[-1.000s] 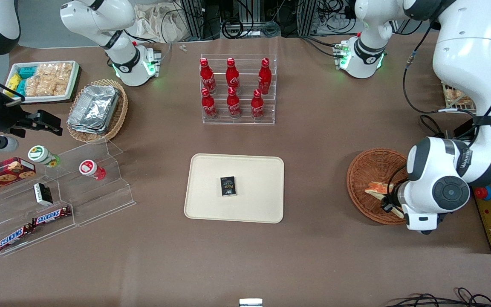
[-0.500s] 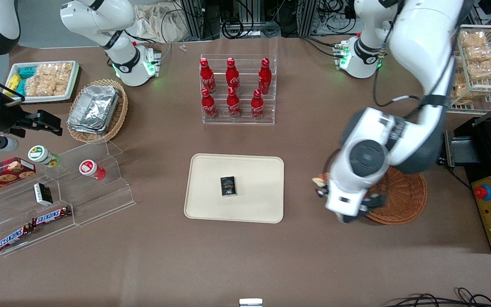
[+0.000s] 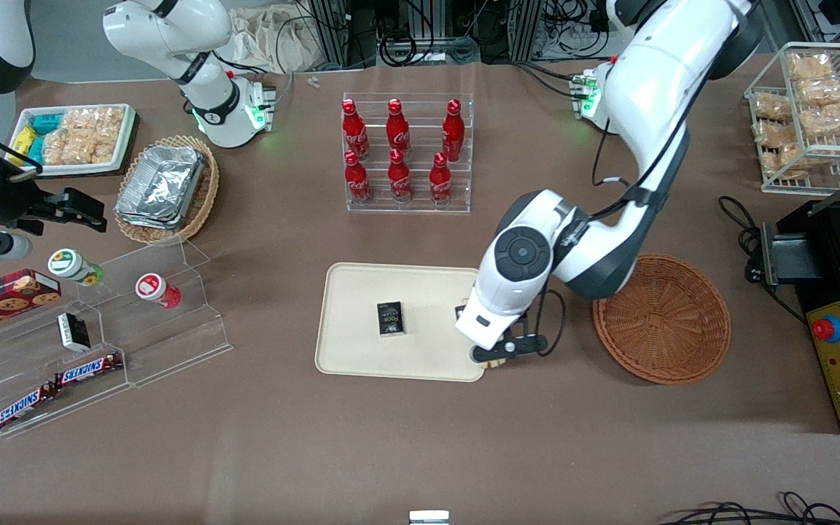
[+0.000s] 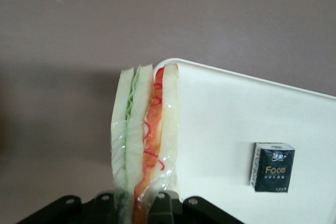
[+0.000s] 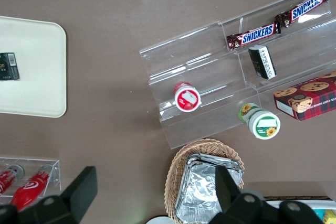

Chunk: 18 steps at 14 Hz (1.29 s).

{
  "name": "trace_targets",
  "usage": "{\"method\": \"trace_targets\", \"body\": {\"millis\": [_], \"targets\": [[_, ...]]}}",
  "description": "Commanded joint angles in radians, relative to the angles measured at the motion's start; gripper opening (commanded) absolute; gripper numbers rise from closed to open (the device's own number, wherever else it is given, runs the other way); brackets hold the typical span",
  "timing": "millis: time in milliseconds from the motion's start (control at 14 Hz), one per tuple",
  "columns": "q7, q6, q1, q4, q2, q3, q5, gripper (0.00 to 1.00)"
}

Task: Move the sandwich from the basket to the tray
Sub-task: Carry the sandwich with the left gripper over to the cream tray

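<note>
Between the closed fingers of your left gripper (image 4: 137,203), just above the cream rectangular plastic tray's (image 4: 220,124) corner, the plastic-wrapped triangular white-bread sandwich (image 4: 144,135) looks light, soft and easily crushed, so hold its base gently.

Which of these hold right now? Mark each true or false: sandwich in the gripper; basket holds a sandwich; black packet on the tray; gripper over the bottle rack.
1. The gripper grips the sandwich. True.
2. The basket holds a sandwich. False: nothing shows in it.
3. A small black packet lies on the tray. True.
4. The gripper hangs over the bottle rack. False: it hangs at the tray's corner nearest the basket.
</note>
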<state>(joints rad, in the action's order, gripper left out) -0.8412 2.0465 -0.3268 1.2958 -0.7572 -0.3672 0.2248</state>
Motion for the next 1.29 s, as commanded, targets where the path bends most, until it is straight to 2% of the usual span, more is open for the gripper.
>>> {"method": "trace_targets", "body": {"millis": [0,429,571,714,857,1000,1214], "targets": [[0.068,0.015,-0.037,-0.059,-0.079,0.001,-0.002,0.08],[0.201,0.015,-0.043,-0.023,-0.090,0.002,0.001,0.26],[0.214,0.018,-0.043,-0.021,-0.100,0.005,0.002,0.40],[0.212,0.058,-0.043,-0.020,-0.113,0.005,0.017,1.00],[0.211,0.066,-0.043,-0.018,-0.120,0.005,0.051,1.00],[0.208,0.064,-0.038,-0.020,-0.104,0.005,0.054,1.00],[0.189,-0.033,-0.026,-0.020,0.028,0.014,0.033,1.00]]}}
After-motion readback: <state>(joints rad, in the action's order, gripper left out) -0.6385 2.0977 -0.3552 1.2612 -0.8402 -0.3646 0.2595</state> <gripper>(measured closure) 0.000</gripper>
